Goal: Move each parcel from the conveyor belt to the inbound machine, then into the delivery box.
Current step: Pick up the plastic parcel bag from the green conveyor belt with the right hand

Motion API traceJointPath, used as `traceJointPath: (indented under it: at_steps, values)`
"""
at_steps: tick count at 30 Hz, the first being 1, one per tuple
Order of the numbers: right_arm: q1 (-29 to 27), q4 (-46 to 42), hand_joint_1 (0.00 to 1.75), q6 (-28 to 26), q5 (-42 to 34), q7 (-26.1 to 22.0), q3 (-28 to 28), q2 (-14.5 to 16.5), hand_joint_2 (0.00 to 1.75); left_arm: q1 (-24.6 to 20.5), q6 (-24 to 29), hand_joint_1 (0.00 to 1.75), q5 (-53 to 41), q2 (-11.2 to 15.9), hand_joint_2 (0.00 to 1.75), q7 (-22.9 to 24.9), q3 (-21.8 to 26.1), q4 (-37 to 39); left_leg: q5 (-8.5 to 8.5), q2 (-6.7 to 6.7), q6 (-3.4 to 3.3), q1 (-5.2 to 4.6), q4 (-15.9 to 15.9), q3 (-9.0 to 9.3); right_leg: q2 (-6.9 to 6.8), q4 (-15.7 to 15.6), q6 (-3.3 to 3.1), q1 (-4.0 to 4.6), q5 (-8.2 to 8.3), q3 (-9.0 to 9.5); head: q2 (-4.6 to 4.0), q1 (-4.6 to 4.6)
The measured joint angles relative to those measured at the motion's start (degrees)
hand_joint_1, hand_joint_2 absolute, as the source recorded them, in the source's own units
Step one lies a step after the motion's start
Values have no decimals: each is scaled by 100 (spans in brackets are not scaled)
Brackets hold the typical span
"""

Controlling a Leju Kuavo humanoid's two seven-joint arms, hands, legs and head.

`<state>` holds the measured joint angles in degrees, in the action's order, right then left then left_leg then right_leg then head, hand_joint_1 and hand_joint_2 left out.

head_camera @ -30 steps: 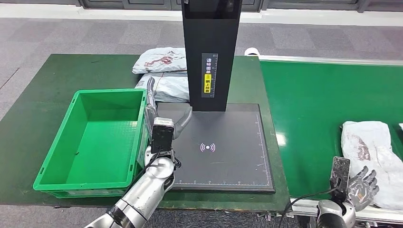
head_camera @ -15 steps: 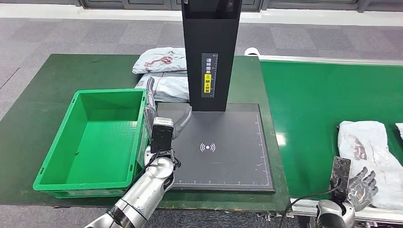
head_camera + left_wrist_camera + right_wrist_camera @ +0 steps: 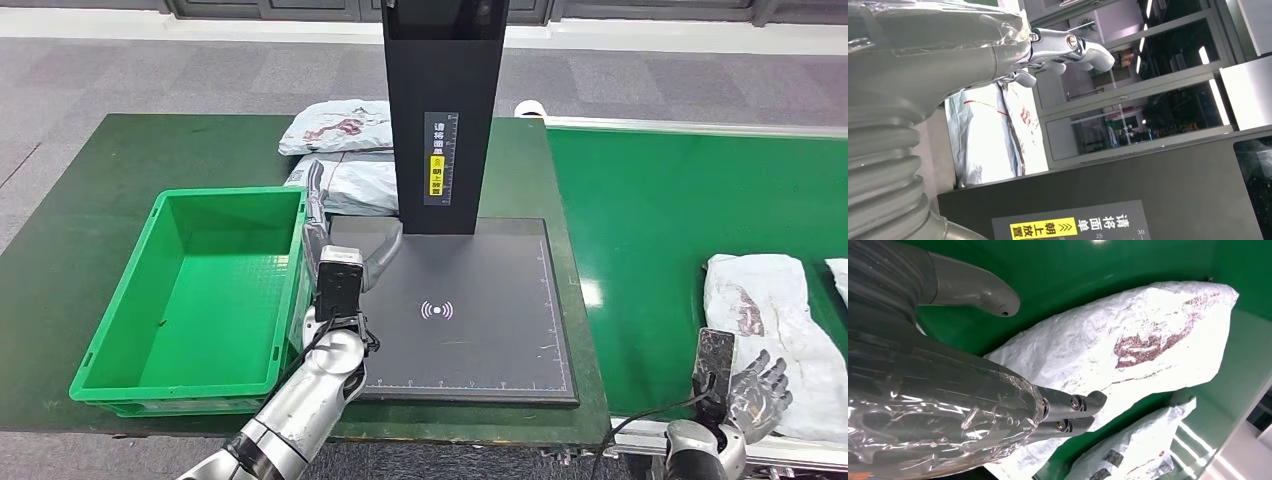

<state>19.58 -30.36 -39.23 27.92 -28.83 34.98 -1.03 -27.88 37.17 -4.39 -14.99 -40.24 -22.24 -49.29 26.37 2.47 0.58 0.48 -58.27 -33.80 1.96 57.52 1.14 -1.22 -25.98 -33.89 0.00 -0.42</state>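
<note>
Green conveyor belt (image 3: 660, 200), white parcel (image 3: 765, 320) beside the empty right robot hand (image 3: 757, 393).

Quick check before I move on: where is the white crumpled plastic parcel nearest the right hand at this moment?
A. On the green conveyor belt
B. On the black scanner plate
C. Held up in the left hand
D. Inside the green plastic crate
A: the white crumpled plastic parcel lies flat on the green conveyor belt, just beyond the open right hand, which holds nothing.
</note>
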Motion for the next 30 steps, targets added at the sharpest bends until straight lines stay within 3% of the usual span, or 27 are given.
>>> traceJointPath:
  at_steps: [30]
  values:
    - [-151, -117, 0, 118, 297, 577, -186, -14, 175, 7, -123, 0, -26, -39, 175, 0, 87, -6, 0, -1, 0, 0, 0, 0, 0, 0, 0, 0, 0, -1, 0, 1]
